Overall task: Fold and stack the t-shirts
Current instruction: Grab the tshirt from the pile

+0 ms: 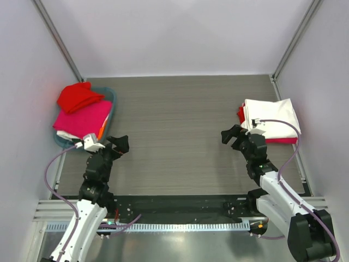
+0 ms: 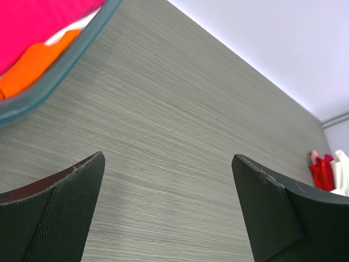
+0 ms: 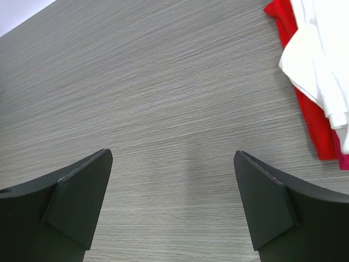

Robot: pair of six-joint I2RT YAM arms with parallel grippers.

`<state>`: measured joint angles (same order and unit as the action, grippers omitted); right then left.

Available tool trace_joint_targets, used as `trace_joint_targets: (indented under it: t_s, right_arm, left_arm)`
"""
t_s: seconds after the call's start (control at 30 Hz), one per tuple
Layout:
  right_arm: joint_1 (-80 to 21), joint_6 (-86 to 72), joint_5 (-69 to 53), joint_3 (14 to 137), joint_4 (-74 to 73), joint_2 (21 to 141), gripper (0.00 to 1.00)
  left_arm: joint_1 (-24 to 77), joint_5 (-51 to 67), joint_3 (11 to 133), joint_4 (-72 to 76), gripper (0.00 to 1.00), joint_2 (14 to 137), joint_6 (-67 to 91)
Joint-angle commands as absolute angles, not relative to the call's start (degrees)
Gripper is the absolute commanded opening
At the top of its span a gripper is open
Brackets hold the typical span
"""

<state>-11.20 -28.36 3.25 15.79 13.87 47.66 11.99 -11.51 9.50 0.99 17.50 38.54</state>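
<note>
Two arms reach over the grey wood-grain tabletop [image 1: 174,117], one from each near corner. The t-shirts lie in two groups at opposite sides. At the far left a single teal basket [image 2: 60,64] holds four colours of cloth. One bright red shirt [image 1: 79,97] is bunched over its far rim. One magenta shirt [image 1: 82,119] is spread across the middle. One strip of white [image 1: 66,134] shows at the near left corner. One small patch of orange [image 2: 38,63] peeks out at the near right edge, under the magenta. How much of the white and orange pieces lies buried cannot be told. At the far right, directly on the tabletop, sits one folded pile with three layers showing. A white shirt [image 1: 271,114] lies on top. A red one [image 3: 313,120] under it sticks out along the left and near edges. A thin magenta sliver [image 3: 342,157] shows at the very bottom of the near edge. The left pincer [image 1: 120,144] hangs just beside the near right corner of the basket, apart from it, with its two fingers spread wide and nothing but bare tabletop between them. The right pincer [image 1: 232,136] sits just left of the folded pile, also spread wide and empty. In its wrist view the pile's red edge lies off to the upper right, clear of both fingers. Neither pincer touches any cloth.
</note>
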Motion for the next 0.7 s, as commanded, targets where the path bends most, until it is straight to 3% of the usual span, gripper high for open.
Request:
trace_joint_targets:
  t_s: [0.0, 0.17, 0.43, 0.67]
  right_arm:
    - [-11.3, -28.9, 6.3, 16.6, 15.9, 48.7, 1.00]
    - [-11.4, -29.2, 7.0, 18.0, 14.8, 50.9, 1.00]
    - [-11.4, -29.9, 8.4, 17.1, 14.1, 48.4, 1.00]
    - [-11.4, -30.3, 8.1, 16.8, 12.8, 47.1, 1.00]
  left_arm:
    - [12.0, -14.8, 10.3, 0.2, 1.00, 19.0, 45.2]
    - [12.0, -20.3, 19.1, -2.0, 1.00, 30.9, 53.0]
    - [5.9, -30.1, 56.1, -27.6, 1.00, 65.4, 56.9]
    - [-4.0, -25.0, 66.6, -23.9, 1.00, 78.2, 66.1]
